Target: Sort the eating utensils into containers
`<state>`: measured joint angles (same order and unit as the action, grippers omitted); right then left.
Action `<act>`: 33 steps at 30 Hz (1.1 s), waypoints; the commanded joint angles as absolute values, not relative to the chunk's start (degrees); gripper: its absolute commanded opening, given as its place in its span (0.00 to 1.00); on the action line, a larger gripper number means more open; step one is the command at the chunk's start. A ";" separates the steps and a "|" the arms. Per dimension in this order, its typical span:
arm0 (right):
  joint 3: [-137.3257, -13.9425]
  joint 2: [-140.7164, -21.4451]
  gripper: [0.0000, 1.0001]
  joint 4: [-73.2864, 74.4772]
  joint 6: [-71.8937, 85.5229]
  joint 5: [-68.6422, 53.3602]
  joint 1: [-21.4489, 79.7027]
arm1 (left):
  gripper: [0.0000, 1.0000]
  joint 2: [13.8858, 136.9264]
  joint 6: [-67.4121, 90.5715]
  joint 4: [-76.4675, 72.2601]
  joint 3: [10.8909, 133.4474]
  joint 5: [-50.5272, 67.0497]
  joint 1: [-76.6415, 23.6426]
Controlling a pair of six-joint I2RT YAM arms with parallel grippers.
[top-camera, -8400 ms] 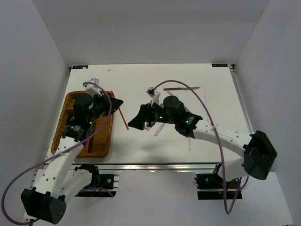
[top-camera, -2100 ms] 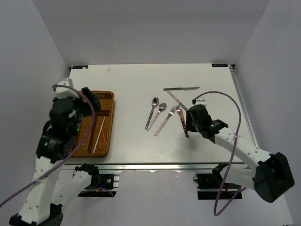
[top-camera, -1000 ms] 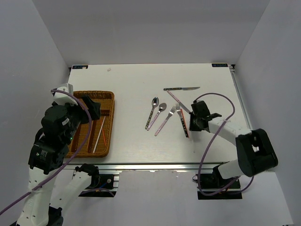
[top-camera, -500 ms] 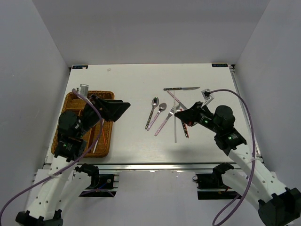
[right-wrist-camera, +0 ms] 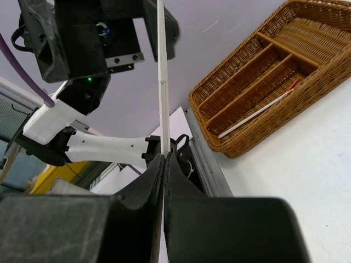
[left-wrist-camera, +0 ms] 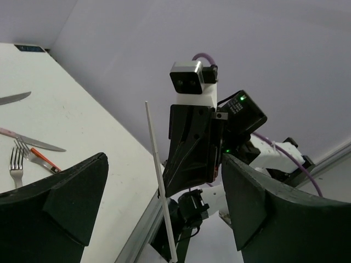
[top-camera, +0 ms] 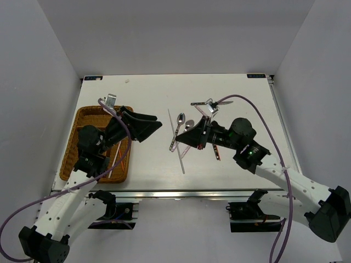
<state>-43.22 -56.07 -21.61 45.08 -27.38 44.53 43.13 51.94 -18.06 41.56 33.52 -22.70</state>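
A white chopstick (top-camera: 181, 161) is gripped firmly in the right pincer (top-camera: 185, 141), above the worktop (top-camera: 148, 93). The left pincer (top-camera: 151, 129) is seen spread apart and empty, near the wicker tray (top-camera: 70, 160).

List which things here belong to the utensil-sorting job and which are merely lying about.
Job:
brown woven wicker tray
thin white chopstick in right end effector
red and white chopsticks inside it
silver metal spoons
dark-handled silver knife
silver fork

Not the job:
purple cable
black corner marker

Left gripper (top-camera: 151, 130) jaws wide apart, right gripper (top-camera: 182, 140) pinched closed, pointing toward it
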 commanded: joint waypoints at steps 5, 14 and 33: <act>-50.70 -62.57 0.00 -25.40 43.86 -24.08 50.09 | 0.88 45.26 49.57 -17.93 39.90 33.58 -23.82; -56.07 -69.69 0.00 -23.99 41.92 -22.68 55.37 | 0.49 47.63 48.96 -17.76 40.34 33.40 -24.79; -46.50 -45.63 0.78 -0.10 30.59 10.36 53.61 | 0.00 67.55 12.31 51.84 69.53 -39.58 -24.70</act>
<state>-47.68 -47.88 -5.52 34.11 2.90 53.67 60.86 20.18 35.11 70.19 -14.46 -24.91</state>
